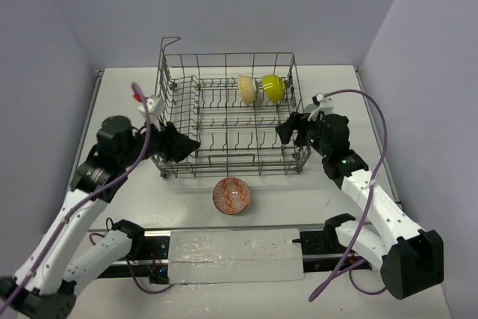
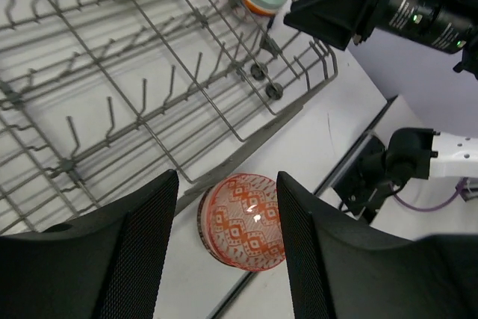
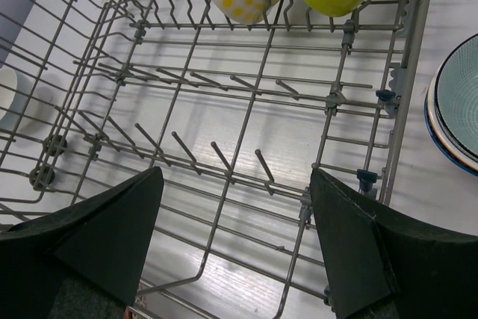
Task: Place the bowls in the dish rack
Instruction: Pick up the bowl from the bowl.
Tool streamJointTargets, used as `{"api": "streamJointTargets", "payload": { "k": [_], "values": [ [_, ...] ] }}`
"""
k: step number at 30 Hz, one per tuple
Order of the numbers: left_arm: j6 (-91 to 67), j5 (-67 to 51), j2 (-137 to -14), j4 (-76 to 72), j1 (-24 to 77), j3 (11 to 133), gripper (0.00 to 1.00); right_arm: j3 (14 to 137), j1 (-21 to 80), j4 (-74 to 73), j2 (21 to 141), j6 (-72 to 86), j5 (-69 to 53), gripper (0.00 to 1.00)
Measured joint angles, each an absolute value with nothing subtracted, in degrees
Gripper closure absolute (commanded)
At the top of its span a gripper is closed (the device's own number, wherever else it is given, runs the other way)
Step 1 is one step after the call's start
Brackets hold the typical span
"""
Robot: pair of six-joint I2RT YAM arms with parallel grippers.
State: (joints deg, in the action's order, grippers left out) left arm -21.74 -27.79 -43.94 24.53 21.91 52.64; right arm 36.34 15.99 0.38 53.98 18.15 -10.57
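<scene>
The grey wire dish rack [image 1: 224,121] stands mid-table. A pale yellow dotted bowl [image 1: 247,89] and a lime bowl [image 1: 273,87] stand on edge between tines at its far right. A red-white patterned bowl [image 1: 232,195] rests on the table in front of the rack. My left gripper [image 1: 187,145] hangs open at the rack's near left corner; in the left wrist view that bowl [image 2: 243,220] lies well below, between the fingers, untouched. My right gripper [image 1: 286,131] is open above the rack's near right tines [image 3: 224,158], holding nothing.
A stack of bowls with a teal inside [image 3: 457,110] sits on the table just right of the rack. A white bowl [image 3: 6,98] sits outside the rack's left wall. Walls close in on three sides, and the black base rail [image 1: 231,248] runs along the near edge.
</scene>
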Motion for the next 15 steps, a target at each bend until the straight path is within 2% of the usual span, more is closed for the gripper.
{"api": "streamJointTargets", "payload": {
  "k": [10, 15],
  "values": [
    [-15.05, -7.66, -68.88, 27.2, 56.38, 68.31, 0.39, 36.34, 15.99, 0.21, 54.0, 18.13, -9.69, 0.13],
    [-14.02, -3.46, -72.16, 30.76, 62.19, 67.4, 0.39, 36.34, 15.99, 0.19, 54.0, 18.13, -9.47, 0.13]
  ]
}}
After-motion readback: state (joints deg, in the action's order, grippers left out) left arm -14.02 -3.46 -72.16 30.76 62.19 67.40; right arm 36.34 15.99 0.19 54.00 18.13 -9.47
